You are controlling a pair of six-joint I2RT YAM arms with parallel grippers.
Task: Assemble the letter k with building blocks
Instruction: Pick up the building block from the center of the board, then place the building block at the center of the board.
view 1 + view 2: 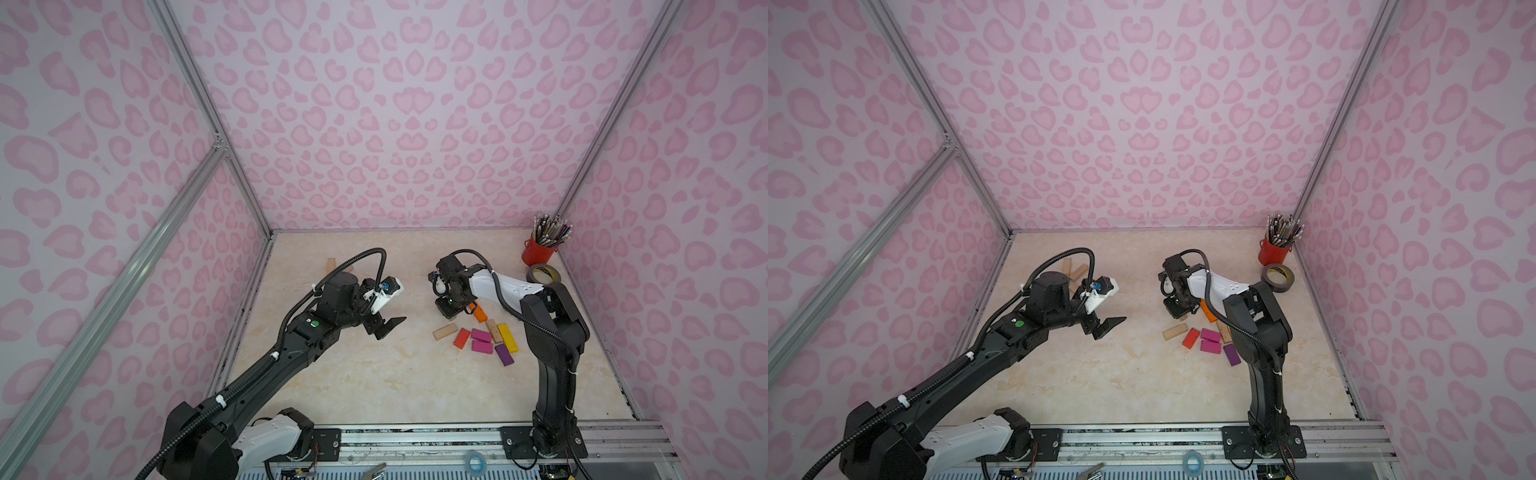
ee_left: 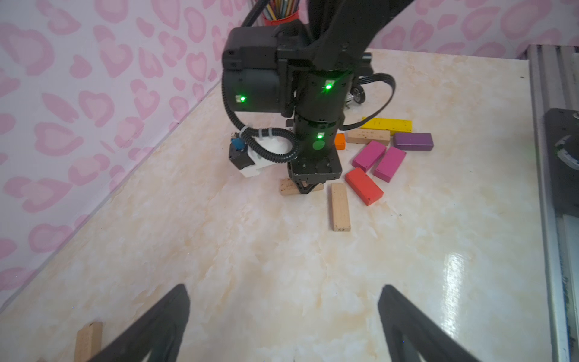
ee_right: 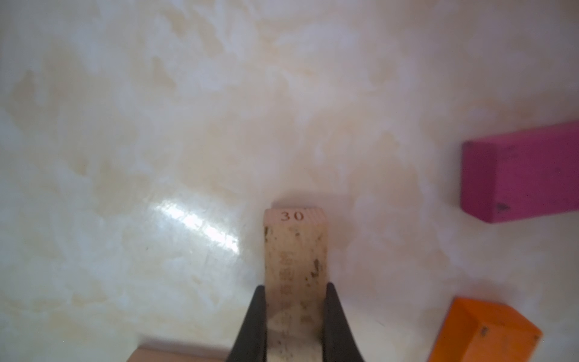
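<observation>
Left arm and right arm: matt black jointed links, each with one white shell segment. Black corrugated cable runs outside, fixed by white ties; green lamps lit on the joint housings. Fingers black, tapering to points.

Desk corner clutter
Pencil cup is standing, tape roll lying flat just beside it.

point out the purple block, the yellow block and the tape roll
purple block (image 1: 504,355), in a top view, middle of top face
yellow block (image 1: 508,338), in a top view, middle of top face
tape roll (image 1: 1277,286), in a top view, grey outer wall
</observation>
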